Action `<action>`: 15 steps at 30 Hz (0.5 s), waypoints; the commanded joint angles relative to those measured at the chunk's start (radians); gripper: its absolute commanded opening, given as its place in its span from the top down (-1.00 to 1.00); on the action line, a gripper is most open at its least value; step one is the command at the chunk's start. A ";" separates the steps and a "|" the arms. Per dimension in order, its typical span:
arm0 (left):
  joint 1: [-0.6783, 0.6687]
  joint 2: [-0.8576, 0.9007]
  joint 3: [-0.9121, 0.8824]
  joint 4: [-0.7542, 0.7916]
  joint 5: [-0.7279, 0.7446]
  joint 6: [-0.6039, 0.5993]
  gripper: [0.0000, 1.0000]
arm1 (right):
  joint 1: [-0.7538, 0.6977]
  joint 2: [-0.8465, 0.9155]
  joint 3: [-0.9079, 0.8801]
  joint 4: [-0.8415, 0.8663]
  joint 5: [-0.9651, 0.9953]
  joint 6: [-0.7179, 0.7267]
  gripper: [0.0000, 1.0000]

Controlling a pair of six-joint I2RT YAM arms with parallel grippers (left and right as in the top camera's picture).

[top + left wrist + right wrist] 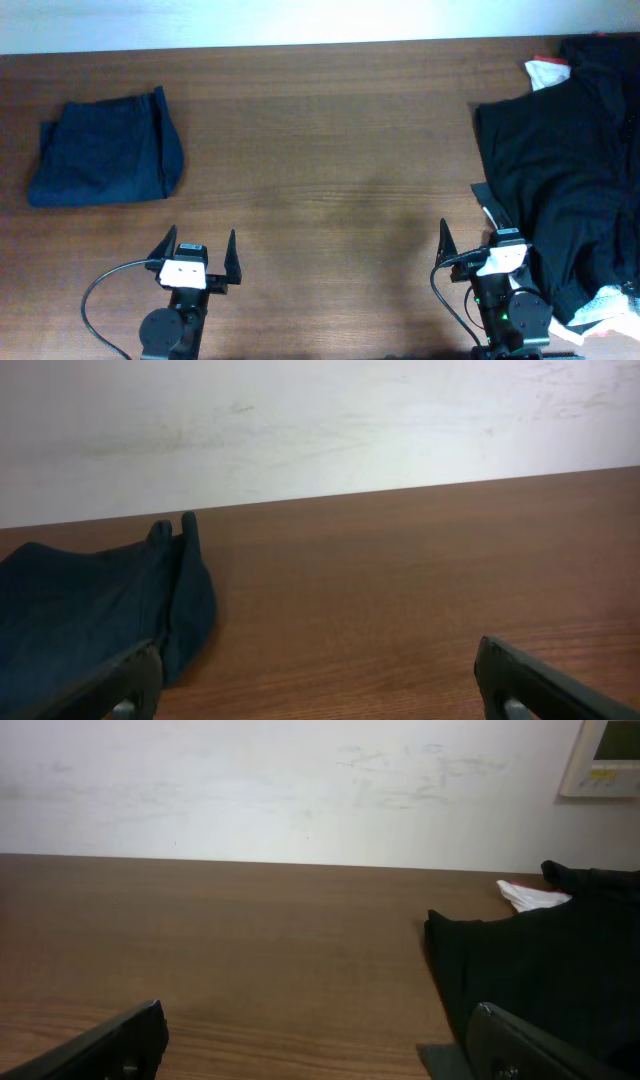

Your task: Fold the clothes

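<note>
A dark navy garment point(103, 152) lies folded at the table's far left; it also shows in the left wrist view point(90, 610). A heap of black clothes point(565, 170) with white and red bits point(547, 71) covers the right side, seen too in the right wrist view point(545, 960). My left gripper point(197, 250) is open and empty near the front edge, below and right of the navy garment. My right gripper point(480, 245) is open and empty, its right finger above the edge of the black heap.
The brown wooden table point(330, 150) runs to a white wall at the back. A white wall panel point(603, 758) shows at the top right of the right wrist view. Black cables point(100, 290) trail from both arm bases at the front edge.
</note>
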 commanded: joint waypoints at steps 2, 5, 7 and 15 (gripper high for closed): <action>0.004 -0.008 -0.004 -0.004 0.018 0.019 -0.98 | 0.005 -0.006 -0.005 -0.005 0.009 0.000 -0.98; 0.004 -0.008 -0.004 -0.004 0.018 0.019 -0.98 | 0.005 -0.006 -0.005 -0.005 0.009 0.000 -0.97; 0.004 -0.008 -0.004 -0.004 0.018 0.019 -0.98 | 0.005 -0.006 -0.005 -0.005 0.009 0.000 -0.97; 0.004 -0.008 -0.004 -0.005 0.018 0.019 -0.98 | 0.005 -0.006 -0.005 -0.005 0.009 0.000 -0.97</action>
